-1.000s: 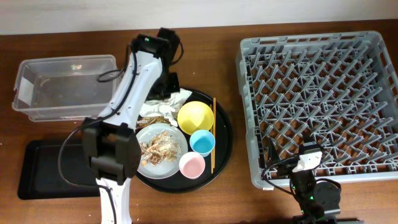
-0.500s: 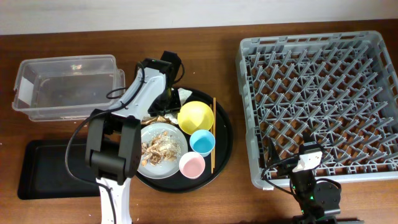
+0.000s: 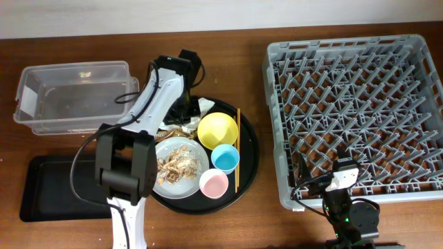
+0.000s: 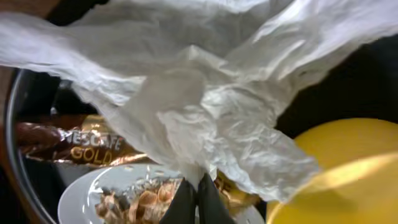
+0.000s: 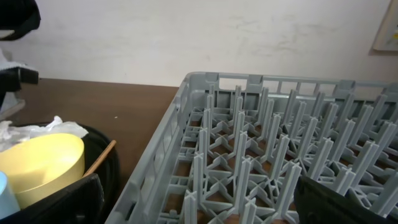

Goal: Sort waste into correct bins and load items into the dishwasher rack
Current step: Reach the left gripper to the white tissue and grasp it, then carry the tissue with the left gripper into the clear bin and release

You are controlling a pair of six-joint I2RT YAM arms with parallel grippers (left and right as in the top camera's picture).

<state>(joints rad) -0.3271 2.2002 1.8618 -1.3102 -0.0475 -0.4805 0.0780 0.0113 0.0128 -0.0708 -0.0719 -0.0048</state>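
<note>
My left gripper (image 4: 198, 199) is shut on a crumpled white napkin (image 4: 205, 93) over the back of the round black tray (image 3: 250, 149). Under it lie a brown wrapper (image 4: 74, 142) and the pale-grey plate (image 3: 197, 181) with flaky food scraps (image 3: 173, 164). On the tray stand the yellow bowl (image 3: 217, 129), light-blue cup (image 3: 225, 158) and pink cup (image 3: 213, 183), with chopsticks (image 3: 237, 149) to their right. My right gripper (image 5: 205, 199) is open and empty at the front edge of the grey dishwasher rack (image 3: 277, 124).
The clear plastic box (image 3: 73, 67) stands at the back left. The shallow black tray (image 3: 62, 187) lies in front of it. The left arm reaches over the table between them and the round tray. The rack holds nothing.
My left arm moved down onto the napkins, shut on them, then drew back slightly. The right arm has not moved.
</note>
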